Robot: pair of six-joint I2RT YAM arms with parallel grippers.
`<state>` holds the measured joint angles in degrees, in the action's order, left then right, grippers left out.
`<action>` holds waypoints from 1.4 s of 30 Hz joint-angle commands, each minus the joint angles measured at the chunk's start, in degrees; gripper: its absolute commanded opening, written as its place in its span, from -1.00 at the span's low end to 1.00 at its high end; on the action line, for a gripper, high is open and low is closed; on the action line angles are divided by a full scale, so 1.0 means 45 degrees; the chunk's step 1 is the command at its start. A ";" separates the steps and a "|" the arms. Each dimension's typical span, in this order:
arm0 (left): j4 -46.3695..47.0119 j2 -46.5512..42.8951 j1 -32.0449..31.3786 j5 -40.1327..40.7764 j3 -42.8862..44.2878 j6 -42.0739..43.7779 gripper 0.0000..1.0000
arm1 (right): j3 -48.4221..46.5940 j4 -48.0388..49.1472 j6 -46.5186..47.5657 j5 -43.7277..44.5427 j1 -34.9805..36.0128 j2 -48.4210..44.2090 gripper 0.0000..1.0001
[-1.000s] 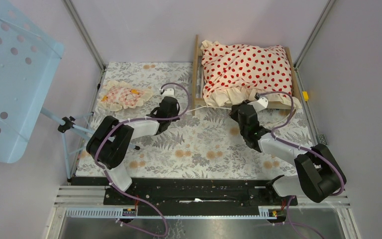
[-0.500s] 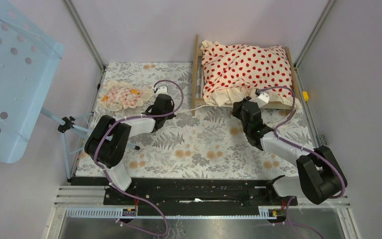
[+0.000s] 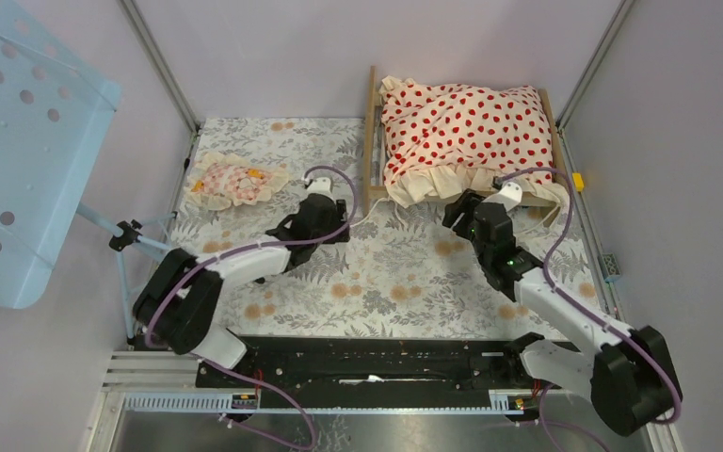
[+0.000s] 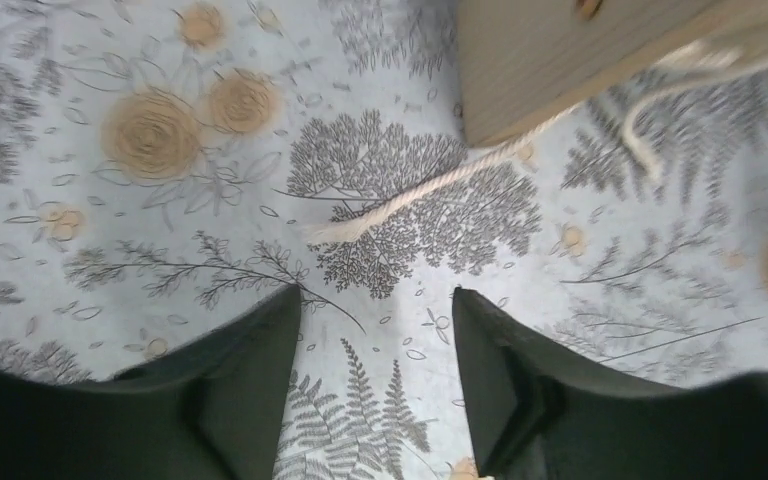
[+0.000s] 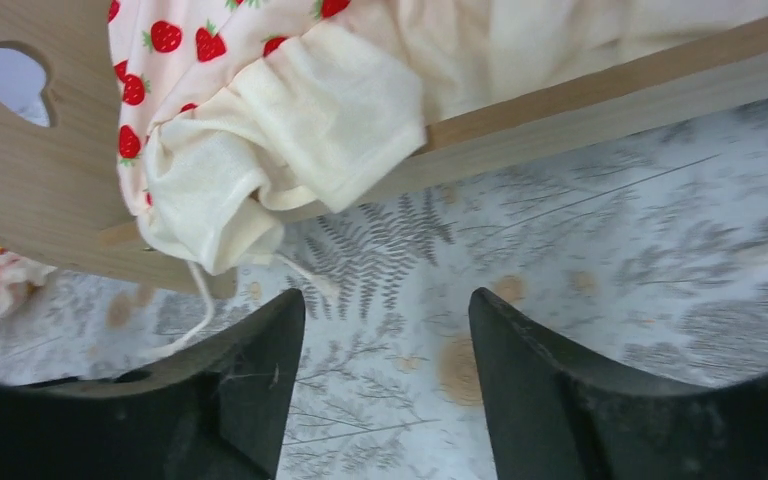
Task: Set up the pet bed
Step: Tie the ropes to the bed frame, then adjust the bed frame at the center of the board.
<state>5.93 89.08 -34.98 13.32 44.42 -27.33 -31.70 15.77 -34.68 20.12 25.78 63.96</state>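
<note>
The pet bed, a light-wood frame, stands at the back of the table under a red-dotted cream blanket; its mattress is hidden. My left gripper is open just left of the bed's near corner, with only the mat between its fingers. A white cord lies loose on the mat ahead of it. My right gripper is open in front of the bed's side rail, below the hanging blanket ruffle, holding nothing. The headboard with cutouts shows at the left.
A small pink pillow lies on the floral mat left of the bed. A blue perforated stand leans in from the left wall. A yellow piece sits by the right post.
Both grippers have opened. The left one let go of the white cord, which now lies slack, and drew back a little. The right one released the other cord end and drew back slightly.
</note>
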 commanded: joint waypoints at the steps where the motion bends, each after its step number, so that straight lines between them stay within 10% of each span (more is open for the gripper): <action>1: -0.0649 -0.2218 0.0176 0.1156 0.0218 0.0030 0.34 | -0.1324 -0.2923 0.2199 0.2140 -0.0114 -0.1757 0.42; 8: -0.0705 -0.3127 0.0244 -0.0060 0.2474 0.1719 0.96 | -0.4529 -0.6169 0.4491 0.3118 -0.1208 -0.2060 0.63; 17: -0.1558 0.0192 0.0253 -0.1295 0.7306 0.3377 0.98 | -0.7453 -0.7897 0.4960 0.1897 -0.3972 -0.1429 0.85; 31: -0.4356 0.4588 0.0291 0.1091 1.1584 0.3670 0.91 | -0.6725 -0.7951 0.4559 0.1300 -0.4030 -0.2327 0.71; 42: -0.3192 0.2433 0.2021 -0.0007 0.8682 0.3011 -0.19 | -0.7454 -0.8899 0.4809 0.0573 -0.4045 -0.3229 0.63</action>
<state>-10.26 107.90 -30.89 12.49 88.12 -14.11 -62.04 -22.63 -13.76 24.34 7.77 51.68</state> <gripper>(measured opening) 0.474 0.823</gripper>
